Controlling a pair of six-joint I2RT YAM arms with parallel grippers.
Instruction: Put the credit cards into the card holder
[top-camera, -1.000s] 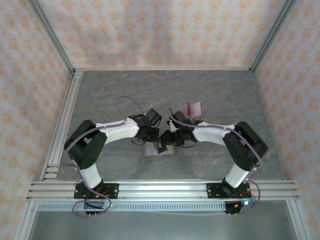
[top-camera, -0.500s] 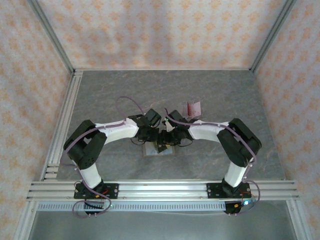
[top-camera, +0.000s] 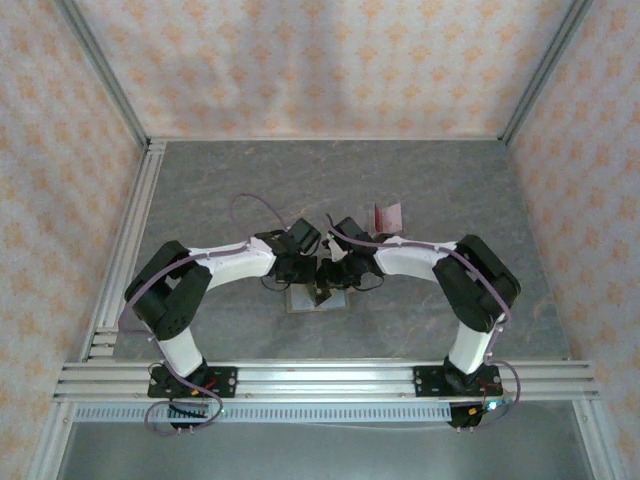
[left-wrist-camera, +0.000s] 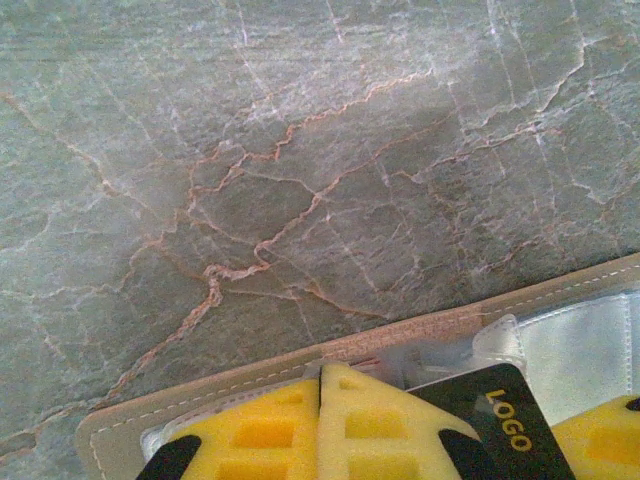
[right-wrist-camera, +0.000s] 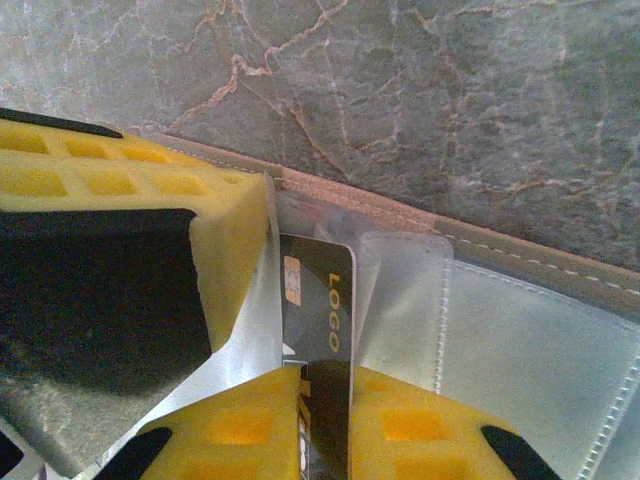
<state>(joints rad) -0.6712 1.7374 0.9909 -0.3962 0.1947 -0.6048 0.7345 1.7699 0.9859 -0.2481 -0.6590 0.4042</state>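
The card holder (top-camera: 318, 298) lies open on the table, tan rim (left-wrist-camera: 400, 340) outside, clear pockets (right-wrist-camera: 540, 340) inside. My left gripper (left-wrist-camera: 320, 375) is shut at the wallet's far rim, pinching a clear pocket flap (right-wrist-camera: 250, 350) that rises beside its finger. My right gripper (right-wrist-camera: 330, 375) is shut on a dark credit card (right-wrist-camera: 318, 290) with a chip and gold "LOGO". The card's leading edge sits at the mouth of a clear pocket. The same card (left-wrist-camera: 500, 425) shows right beside the left fingers. Both grippers meet over the wallet (top-camera: 322, 282).
A clear stand with maroon credit cards (top-camera: 388, 214) is on the table behind the right arm. Aluminium rails (top-camera: 120, 270) run along the left and near edges, and patterned walls enclose the marbled grey table (top-camera: 250, 180).
The right gripper has moved left over the wallet, up against the left gripper, and its jaws have narrowed on the card. The left arm has stayed put.
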